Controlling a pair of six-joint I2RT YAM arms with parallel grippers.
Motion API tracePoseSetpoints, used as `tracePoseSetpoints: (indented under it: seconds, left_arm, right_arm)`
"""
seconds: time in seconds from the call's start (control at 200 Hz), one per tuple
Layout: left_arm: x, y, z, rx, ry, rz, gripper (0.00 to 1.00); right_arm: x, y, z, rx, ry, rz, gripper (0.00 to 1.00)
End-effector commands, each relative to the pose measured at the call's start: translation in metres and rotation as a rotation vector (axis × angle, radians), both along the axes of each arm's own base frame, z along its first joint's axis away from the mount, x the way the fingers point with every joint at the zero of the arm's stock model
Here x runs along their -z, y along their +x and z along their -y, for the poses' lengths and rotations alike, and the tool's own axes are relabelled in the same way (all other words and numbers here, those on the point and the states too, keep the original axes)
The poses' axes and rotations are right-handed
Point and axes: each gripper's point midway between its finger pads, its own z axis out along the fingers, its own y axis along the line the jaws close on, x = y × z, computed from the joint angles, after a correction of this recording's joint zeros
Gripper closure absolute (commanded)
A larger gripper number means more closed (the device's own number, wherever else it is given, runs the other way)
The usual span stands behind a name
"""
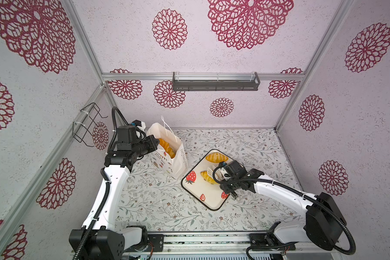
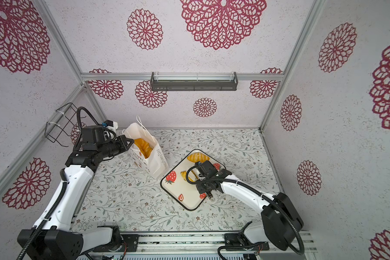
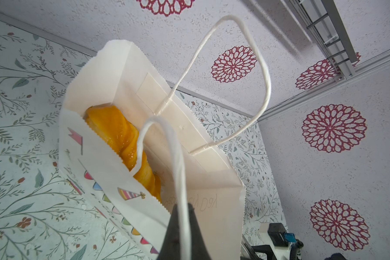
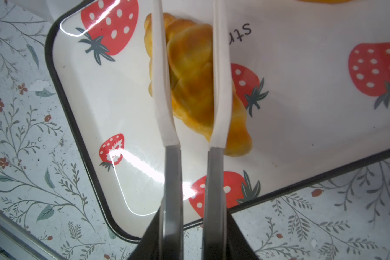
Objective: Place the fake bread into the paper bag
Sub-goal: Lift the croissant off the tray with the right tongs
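The white paper bag [image 1: 169,162] [image 2: 149,162] [image 3: 113,171] stands open at the back left of the table. A long glossy plaited loaf [image 1: 166,146] [image 3: 117,130] lies inside it. My left gripper [image 1: 154,141] [image 3: 185,216] is shut on one of the bag's cord handles [image 3: 178,168] at the rim. My right gripper [image 1: 222,174] [image 4: 193,225] is shut on a pair of white-tipped tongs [image 4: 160,67]. The tong tips stand on either side of a croissant [image 1: 207,176] [image 4: 189,74] on the strawberry tray [image 1: 208,198] [image 4: 95,101]. A second croissant [image 1: 216,157] [image 2: 198,157] lies at the tray's far end.
A black wire rack [image 1: 88,126] hangs on the left wall and a dark shelf [image 1: 215,82] on the back wall. The bag's corner stands close to the tray's left corner. Floral cloth [image 1: 158,202] covers the table in front of both.
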Motion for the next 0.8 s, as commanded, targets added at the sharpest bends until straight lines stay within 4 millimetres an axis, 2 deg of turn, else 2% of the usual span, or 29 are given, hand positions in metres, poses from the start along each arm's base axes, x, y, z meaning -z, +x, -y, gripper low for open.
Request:
tracePoseSetpoints:
  seconds: [0.0, 0.245, 0.52, 0.796]
  left_arm:
    - [-0.016, -0.002, 0.002, 0.01, 0.005, 0.046, 1.0]
    - [-0.016, -0.003, 0.001, 0.007, 0.006, 0.047, 1.0]
    - [-0.017, -0.005, 0.001, 0.008, 0.007, 0.051, 1.0]
    - [-0.017, -0.006, 0.001, 0.007, 0.008, 0.052, 1.0]
  right_arm:
    - [-0.023, 0.006, -0.002, 0.032, 0.072, 0.051, 0.82]
    - [-0.033, 0.004, 0.003, 0.043, 0.093, 0.069, 0.82]
    - [-0.049, 0.011, 0.007, 0.09, 0.141, 0.106, 0.82]
    - [-0.077, 0.02, 0.004, 0.14, 0.223, 0.168, 0.83]
